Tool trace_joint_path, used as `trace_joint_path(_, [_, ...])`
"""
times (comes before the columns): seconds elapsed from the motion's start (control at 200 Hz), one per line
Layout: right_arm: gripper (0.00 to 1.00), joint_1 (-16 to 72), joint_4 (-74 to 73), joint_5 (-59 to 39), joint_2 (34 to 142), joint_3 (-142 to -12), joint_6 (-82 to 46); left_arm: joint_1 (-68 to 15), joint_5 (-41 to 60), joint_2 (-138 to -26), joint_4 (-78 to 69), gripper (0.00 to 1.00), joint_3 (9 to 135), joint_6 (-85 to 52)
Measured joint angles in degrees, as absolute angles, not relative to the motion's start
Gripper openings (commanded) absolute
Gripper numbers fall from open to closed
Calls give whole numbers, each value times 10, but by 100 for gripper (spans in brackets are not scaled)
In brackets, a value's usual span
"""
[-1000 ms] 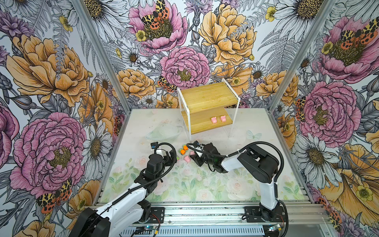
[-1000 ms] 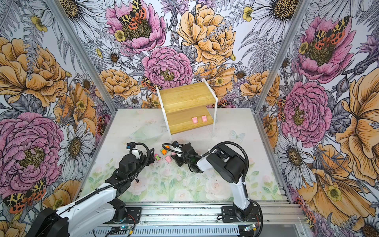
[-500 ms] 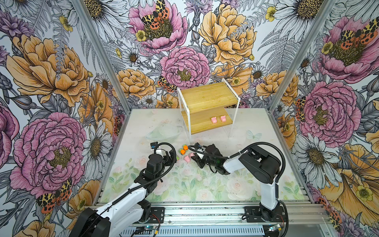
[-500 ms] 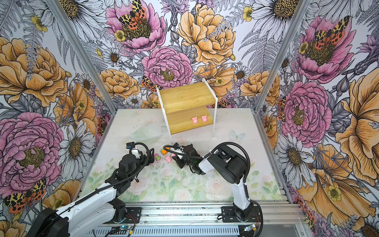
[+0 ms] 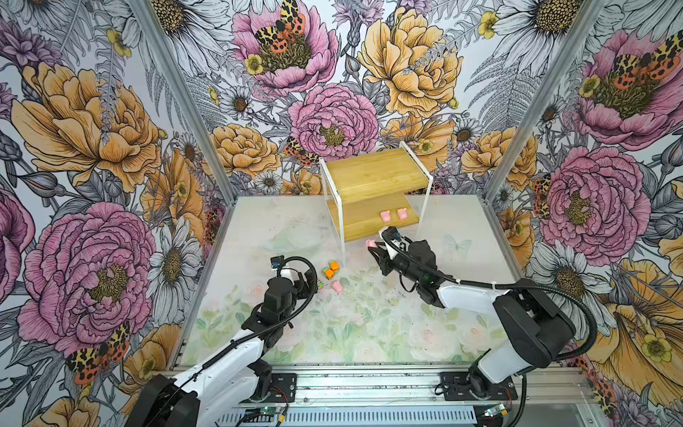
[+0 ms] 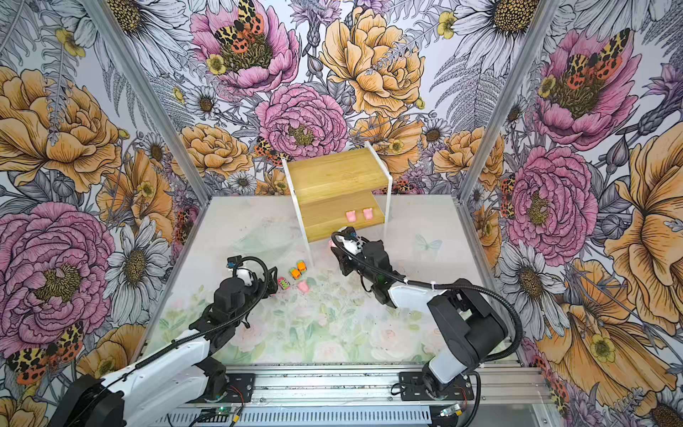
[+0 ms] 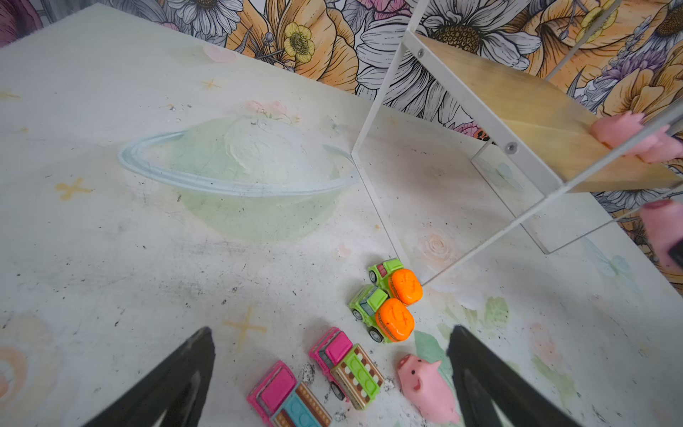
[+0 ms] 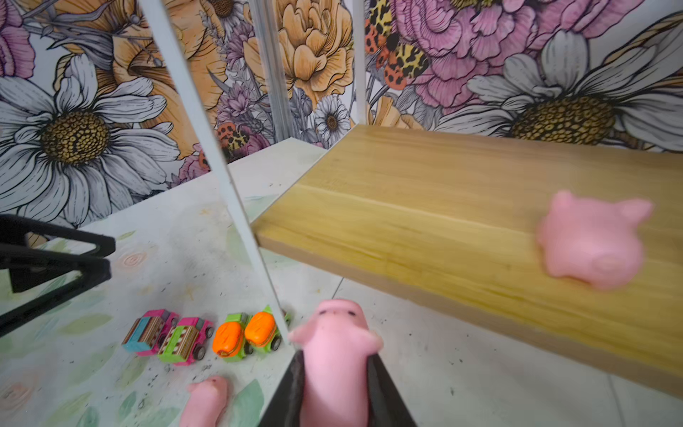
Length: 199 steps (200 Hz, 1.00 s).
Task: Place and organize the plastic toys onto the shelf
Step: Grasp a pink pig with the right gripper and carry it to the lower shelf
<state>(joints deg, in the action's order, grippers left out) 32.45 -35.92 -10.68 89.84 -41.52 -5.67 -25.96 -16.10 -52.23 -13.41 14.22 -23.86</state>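
Counting in both top views, we find the shelf [image 5: 373, 177] at the back wall; two shelved pigs [image 5: 385, 216] [image 5: 402, 213] sit side by side on its lower board [image 5: 360, 223]; its upper board [image 5: 391, 173] carries nothing. The right pincer [image 5: 373, 246] hangs just in front of the lower board, closed on a held pig [image 5: 370, 243]. On the table [image 5: 369, 332] lie one loose pig [image 5: 336, 286] and two orange cars [image 5: 334, 265] [image 5: 329, 273]. In a top view one pink car [image 6: 283, 283] shows just beside the left pincer [image 6: 274, 284]; the second is hidden by that arm.

Left wrist view: the left pincer [image 7: 331, 329] stands fully open and holds nothing. Near its fingers [image 7: 177, 377] we count two pink cars [image 7: 345, 366] [image 7: 288, 397], two orange cars [image 7: 397, 281] [image 7: 384, 318] touching each other, and the loose pig [image 7: 428, 392]; all rest on the table near the front leg of the shelf.

Right wrist view: the right pincer [image 8: 336, 356] clamps the held pig [image 8: 338, 329] by its body, near the front edge of the lower board [image 8: 443, 222]. One shelved pig [image 8: 591, 240] shows on that board; the other is out of frame. Below, the four cars stand in a row; the loose pig [image 8: 207, 399] lies near them.

Tally: four pigs; two orange cars; two pink cars; eight toys. We judge two toys placed, one on its way to the shelf, and five left on the table; the task is about a quarter done.
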Motion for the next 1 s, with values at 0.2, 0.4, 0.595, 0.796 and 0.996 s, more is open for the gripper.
trace_joint_path(0.2, [28,319,-321,-68,907,-486,-55,-260,-159,-529,-134,99,142,-239])
trace_joint_path(0.4, [28,318,-291,-40,936,-545,-56,-256,-157,-530,-134,99,142,-238])
trace_joint_path(0.595, [27,318,-266,-21,971,-584,-69,-256,-156,-530,-134,99,142,-238])
trace_joint_path(0.796, [28,318,-257,-17,988,-591,-82,-256,-156,-530,-134,99,142,-238])
trace_joint_path(0.996, [29,318,-242,-11,1001,-598,-86,-254,-156,-530,-134,99,142,-239])
